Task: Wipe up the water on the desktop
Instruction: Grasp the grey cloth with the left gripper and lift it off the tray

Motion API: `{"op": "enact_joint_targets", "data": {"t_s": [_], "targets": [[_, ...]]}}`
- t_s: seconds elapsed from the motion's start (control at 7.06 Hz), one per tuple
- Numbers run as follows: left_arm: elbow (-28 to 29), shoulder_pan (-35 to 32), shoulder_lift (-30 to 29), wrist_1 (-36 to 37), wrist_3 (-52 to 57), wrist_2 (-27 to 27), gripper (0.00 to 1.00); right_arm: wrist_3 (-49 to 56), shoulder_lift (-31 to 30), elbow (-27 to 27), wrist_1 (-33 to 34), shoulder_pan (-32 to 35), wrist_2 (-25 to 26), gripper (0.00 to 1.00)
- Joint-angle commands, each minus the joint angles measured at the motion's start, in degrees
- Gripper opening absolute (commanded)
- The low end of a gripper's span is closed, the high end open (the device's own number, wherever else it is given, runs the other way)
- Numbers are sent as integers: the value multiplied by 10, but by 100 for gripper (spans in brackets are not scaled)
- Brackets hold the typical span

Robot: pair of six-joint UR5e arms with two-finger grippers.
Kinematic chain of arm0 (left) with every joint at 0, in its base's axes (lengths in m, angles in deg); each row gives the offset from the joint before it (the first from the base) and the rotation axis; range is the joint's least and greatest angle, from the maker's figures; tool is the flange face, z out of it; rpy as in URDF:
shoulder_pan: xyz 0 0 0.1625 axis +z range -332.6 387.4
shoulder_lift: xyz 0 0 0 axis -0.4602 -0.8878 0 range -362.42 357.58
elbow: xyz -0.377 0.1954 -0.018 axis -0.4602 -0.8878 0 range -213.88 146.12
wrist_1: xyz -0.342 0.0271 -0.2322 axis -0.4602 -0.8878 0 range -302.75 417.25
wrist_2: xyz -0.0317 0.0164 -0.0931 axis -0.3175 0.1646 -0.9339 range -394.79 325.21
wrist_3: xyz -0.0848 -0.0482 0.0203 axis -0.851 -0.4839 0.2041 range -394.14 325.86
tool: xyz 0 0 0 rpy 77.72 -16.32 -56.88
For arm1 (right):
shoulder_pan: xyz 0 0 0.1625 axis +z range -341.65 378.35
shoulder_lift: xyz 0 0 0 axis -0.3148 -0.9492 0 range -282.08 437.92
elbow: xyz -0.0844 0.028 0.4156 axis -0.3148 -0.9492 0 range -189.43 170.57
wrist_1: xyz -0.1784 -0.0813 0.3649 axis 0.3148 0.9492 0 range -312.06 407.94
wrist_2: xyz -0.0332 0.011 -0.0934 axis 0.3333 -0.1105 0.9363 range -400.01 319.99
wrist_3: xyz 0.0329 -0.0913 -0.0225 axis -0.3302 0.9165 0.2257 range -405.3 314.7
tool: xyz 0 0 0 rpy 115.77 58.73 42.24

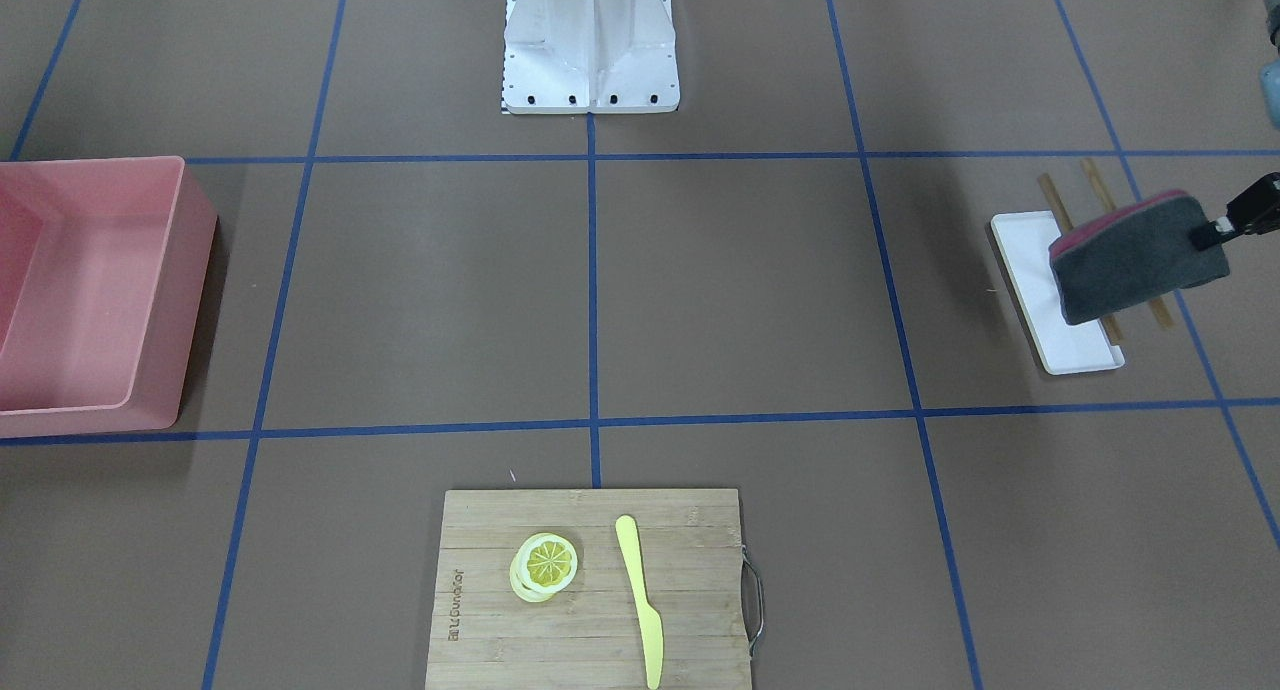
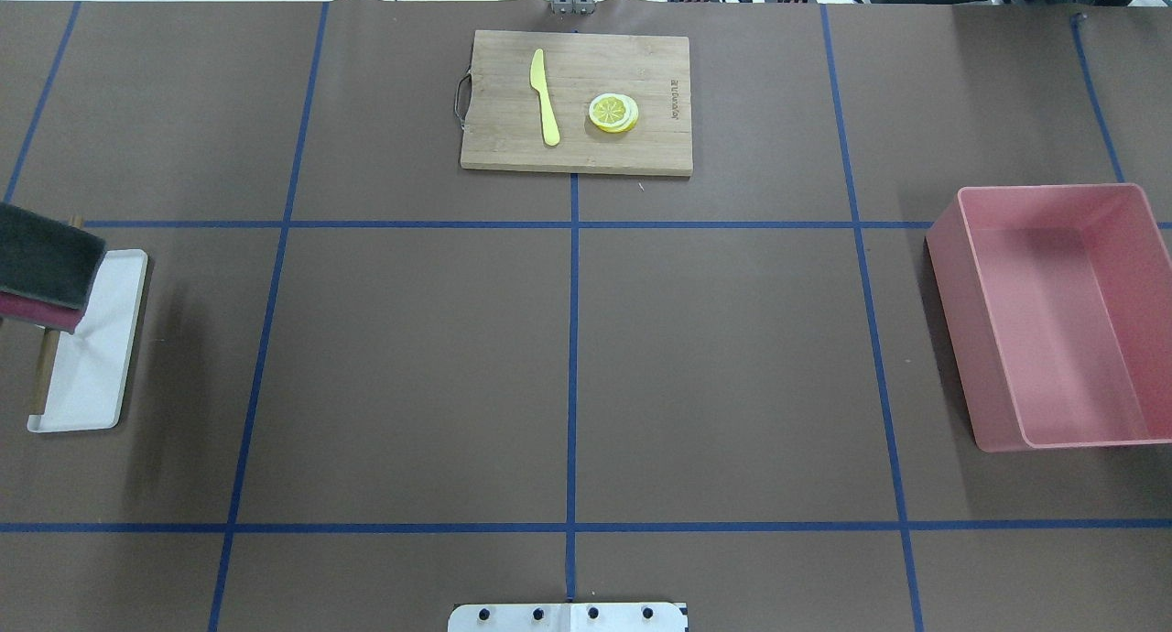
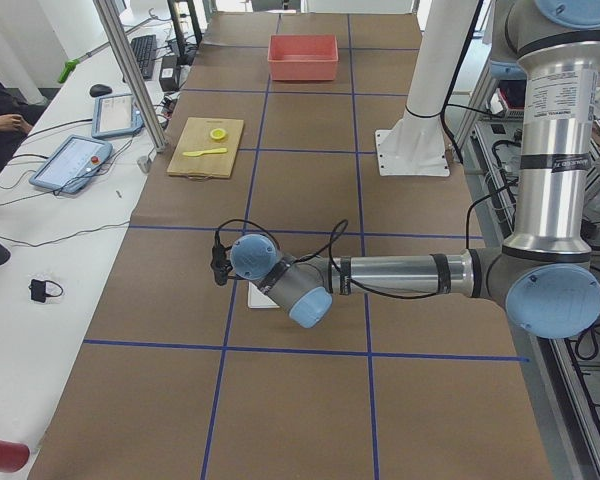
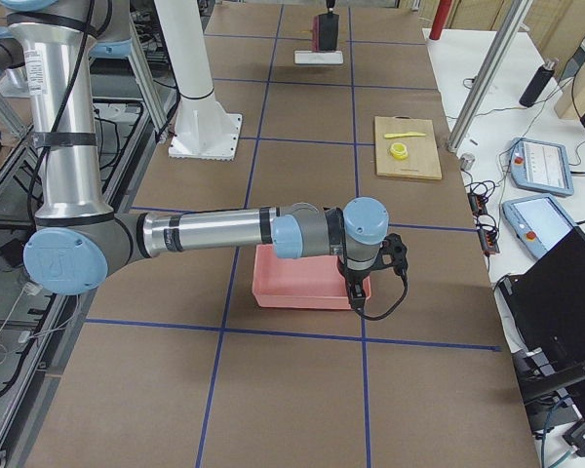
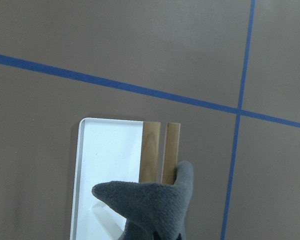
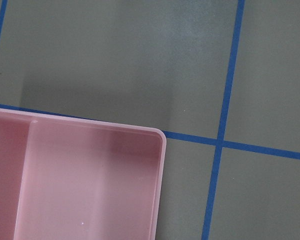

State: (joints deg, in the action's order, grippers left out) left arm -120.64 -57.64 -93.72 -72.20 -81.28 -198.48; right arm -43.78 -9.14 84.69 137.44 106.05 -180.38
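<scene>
The desktop (image 1: 740, 280) is a brown surface crossed by blue tape lines, and I can make out no water on it. My left gripper (image 1: 1215, 232) is shut on a grey cloth with a pink underside (image 1: 1135, 260). It holds the cloth in the air over a white tray (image 1: 1040, 310) at the robot's far left. In the left wrist view the cloth (image 5: 150, 205) hangs at the bottom edge above the tray (image 5: 110, 165). My right gripper (image 4: 356, 288) hangs over the near corner of the pink bin (image 4: 302, 283); I cannot tell whether it is open or shut.
Two wooden strips (image 5: 157, 150) lie over the tray. A bamboo cutting board (image 1: 590, 640) with a yellow knife (image 1: 640, 595) and lemon slices (image 1: 548, 562) sits at the operators' edge. The pink bin (image 2: 952, 275) stands at the robot's right. The white robot base (image 1: 590, 50) is mid-table.
</scene>
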Motion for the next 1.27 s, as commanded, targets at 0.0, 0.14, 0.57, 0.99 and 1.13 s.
{"op": "enact_joint_targets", "data": {"t_s": [0.0, 0.14, 0.57, 0.99, 1.13], "targets": [[-42, -42, -64, 128, -21, -41, 0, 2, -1, -3, -5, -1, -13, 100], [-55, -43, -109, 167, -79, -38, 0, 5, 0, -3, -7, -3, -15, 100], [-55, -33, -206, 169, -249, -17, 0, -2, 9, 5, -115, -38, -60, 100], [-81, 32, -249, 169, -355, 75, 0, -113, 72, 82, -136, -111, 90, 100], [-81, 57, -273, 169, -410, 101, 0, -122, 80, 117, -115, -149, 124, 100]]}}
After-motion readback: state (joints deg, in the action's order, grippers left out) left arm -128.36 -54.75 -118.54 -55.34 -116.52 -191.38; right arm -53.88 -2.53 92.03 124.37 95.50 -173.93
